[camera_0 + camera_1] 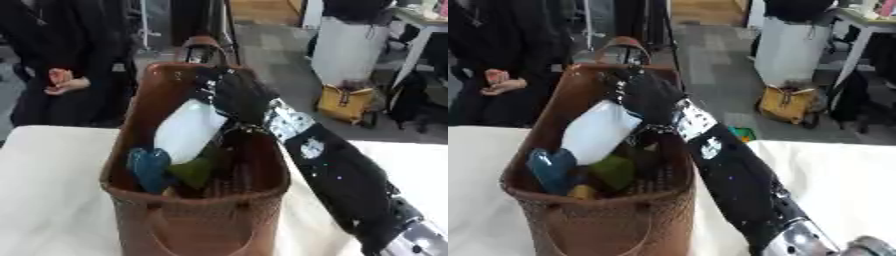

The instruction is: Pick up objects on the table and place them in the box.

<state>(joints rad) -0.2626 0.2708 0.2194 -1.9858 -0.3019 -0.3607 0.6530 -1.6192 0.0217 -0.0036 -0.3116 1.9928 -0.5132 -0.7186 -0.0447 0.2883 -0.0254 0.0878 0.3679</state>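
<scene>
A brown woven basket (201, 215) with a handle stands on the white table (52, 200). My right arm comes in from the lower right, and its black hand (649, 95) is over the basket's far side, back of the hand towards me. The fingers curl on the upper end of a white bottle (597, 132), which slants down to the left inside the basket. The bottle's blue spray head is at its lower end; below the bottle lie a green thing (194, 170) and a small yellow thing (581, 191). My left hand shows in neither view.
A person in black (61, 80) sits behind the table's far left edge, hands folded. On the floor beyond are a yellow bag (346, 102), a white bin (350, 47) and a desk (868, 25). Bare table lies on both sides of the basket.
</scene>
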